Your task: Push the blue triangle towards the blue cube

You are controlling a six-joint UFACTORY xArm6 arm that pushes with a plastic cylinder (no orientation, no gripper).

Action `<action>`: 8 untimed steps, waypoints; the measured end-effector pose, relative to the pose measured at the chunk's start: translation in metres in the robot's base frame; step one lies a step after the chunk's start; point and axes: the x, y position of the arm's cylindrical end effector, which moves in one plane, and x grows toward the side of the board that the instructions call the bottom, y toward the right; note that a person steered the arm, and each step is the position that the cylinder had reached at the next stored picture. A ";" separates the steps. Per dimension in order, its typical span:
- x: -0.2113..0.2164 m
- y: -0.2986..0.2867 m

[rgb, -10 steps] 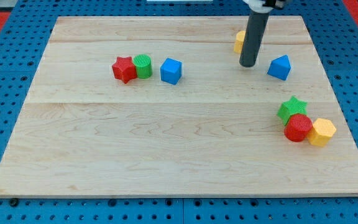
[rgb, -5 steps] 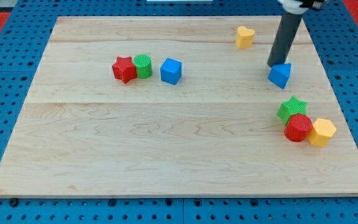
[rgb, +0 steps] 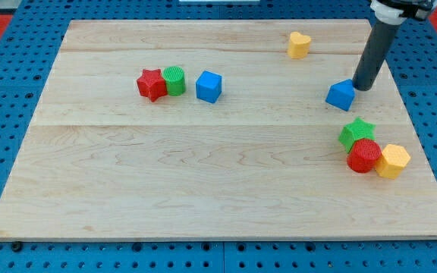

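Observation:
The blue triangle [rgb: 341, 95] lies on the wooden board [rgb: 218, 174] toward the view's right. My tip [rgb: 364, 86] rests just right of it and slightly above, close to or touching its upper right side. The blue cube [rgb: 209, 86] sits left of centre in the upper half, far to the triangle's left.
A red star [rgb: 151, 84] and a green cylinder [rgb: 174, 80] sit just left of the blue cube. A yellow heart [rgb: 299, 45] lies near the top. A green star [rgb: 356, 132], a red cylinder [rgb: 364, 155] and a yellow hexagon [rgb: 393, 161] cluster at the right.
My tip moved right from beside the yellow heart, passed over the triangle's top, and now stands at its right. The blue triangle shifted slightly down.

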 end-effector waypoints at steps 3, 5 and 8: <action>0.013 -0.087; 0.039 -0.088; 0.011 -0.131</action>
